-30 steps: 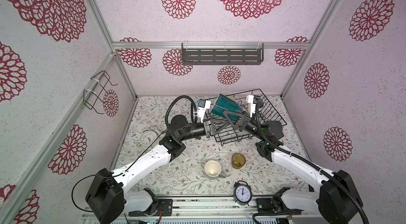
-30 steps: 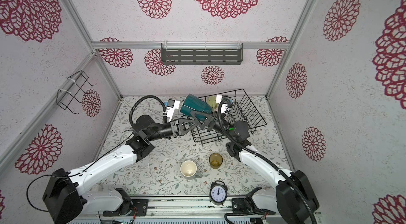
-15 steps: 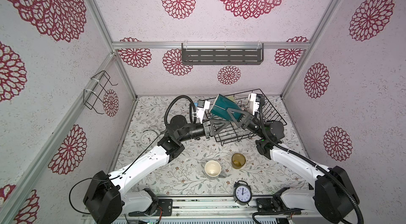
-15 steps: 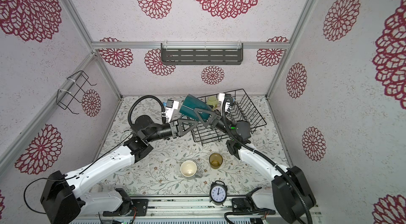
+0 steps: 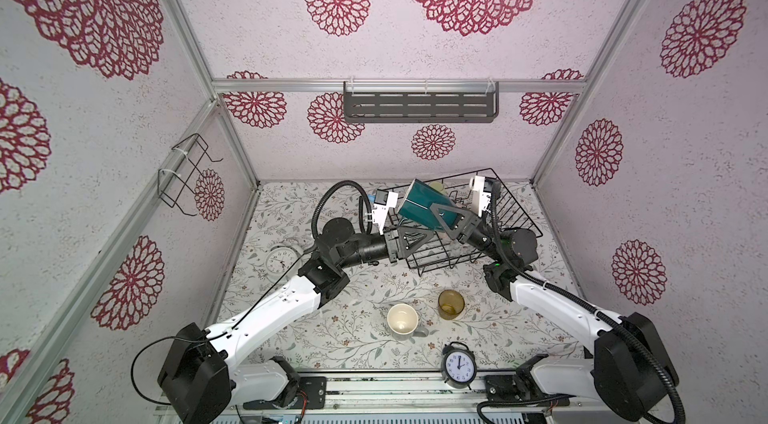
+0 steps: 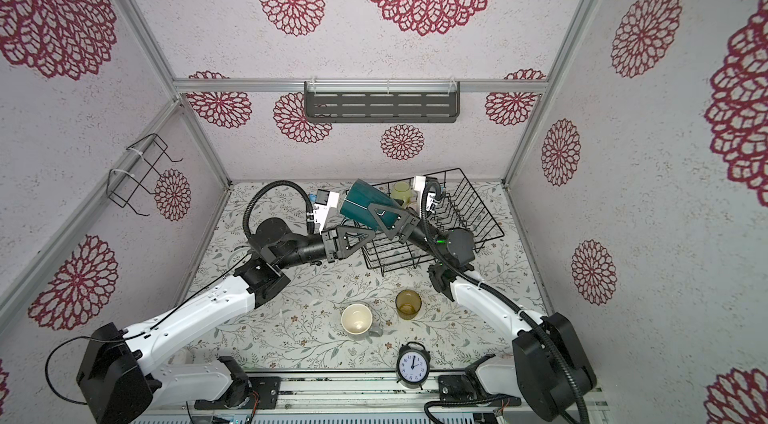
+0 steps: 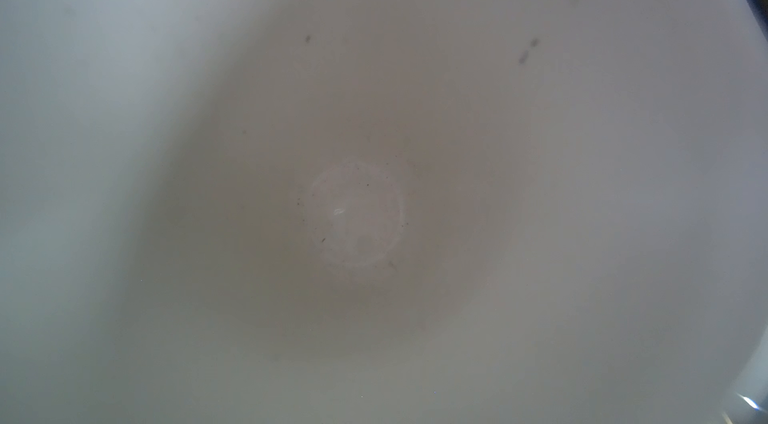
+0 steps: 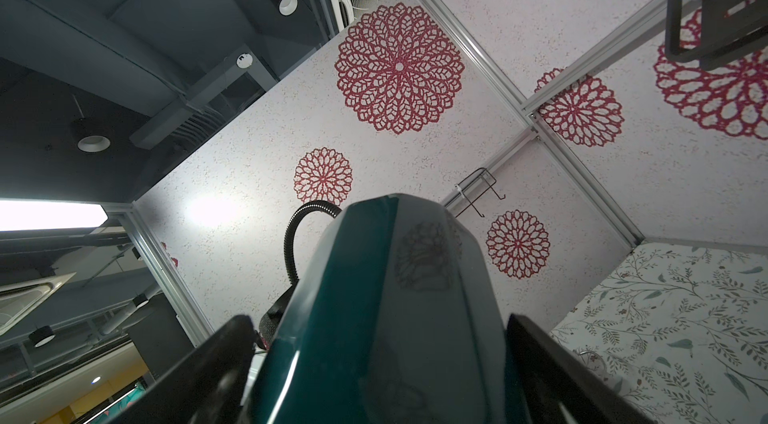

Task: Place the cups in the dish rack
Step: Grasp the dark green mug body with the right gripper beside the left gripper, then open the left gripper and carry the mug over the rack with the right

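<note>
Occlusion first: my left wrist view is filled by a blurred cup interior, matte grey-beige with a round pale mark at the bottom, so no fingers show there. In both top views my left gripper shows at the lower side of the dark teal mug, by its handle. It looks clenched on the handle, pinch point hidden. My right gripper is spread wide, black fingers straddling the mug body. A thin gap shows on one side; can't tell if the other touches. Mug is glossy and faceted, glaze mirroring a wall rosette. It hangs tilted over the left end of the dish rack, black wire with zigzag dividers. Yellow-green mug sits inside the rack, half hidden behind the teal one. Grey mug with cream inside and amber glass tumbler stand on the floral tabletop in front of the rack, apart from it.
</note>
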Motion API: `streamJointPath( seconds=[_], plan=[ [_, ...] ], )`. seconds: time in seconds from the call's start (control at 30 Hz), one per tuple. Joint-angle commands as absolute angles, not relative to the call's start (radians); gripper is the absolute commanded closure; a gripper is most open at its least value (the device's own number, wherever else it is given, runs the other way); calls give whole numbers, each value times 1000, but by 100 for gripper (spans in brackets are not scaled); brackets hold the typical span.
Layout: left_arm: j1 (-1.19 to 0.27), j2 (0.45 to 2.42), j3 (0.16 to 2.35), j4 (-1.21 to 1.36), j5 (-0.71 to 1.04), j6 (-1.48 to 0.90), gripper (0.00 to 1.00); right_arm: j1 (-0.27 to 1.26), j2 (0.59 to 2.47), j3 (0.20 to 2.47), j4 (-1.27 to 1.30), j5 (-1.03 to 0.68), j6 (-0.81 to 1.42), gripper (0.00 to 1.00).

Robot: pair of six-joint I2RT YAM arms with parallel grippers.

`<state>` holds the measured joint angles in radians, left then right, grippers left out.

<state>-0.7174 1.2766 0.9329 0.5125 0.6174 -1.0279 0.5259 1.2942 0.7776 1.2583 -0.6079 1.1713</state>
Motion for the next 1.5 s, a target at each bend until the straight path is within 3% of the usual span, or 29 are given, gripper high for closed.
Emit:
streamJointPath(
  seconds=[0.0,0.3,0.43,0.6,0.73,0.9,1.1,1.47],
  plan=[
    [-724,1264,962,583,620,-1010,100,522,1296,814,1290,-630,1170,6],
    [-718,1262,958,534,604,-993,100,495,1322,804,1233,-636,1204,24],
    [-713,1264,954,512,601,-983,99,482,1351,792,1321,-640,1263,32],
    [-700,1264,944,509,596,-982,82,464,1378,777,1376,-617,1307,36],
    [-683,1265,928,511,588,-980,56,450,1386,772,1371,-607,1302,37],
    [-661,1267,897,492,566,-972,40,418,1407,771,1316,-590,1272,41],
    [-639,1266,884,377,537,-911,27,385,1444,795,1245,-591,1229,45],
    [-577,1231,834,295,500,-875,20,373,1498,900,937,-559,1017,48]
  ],
)
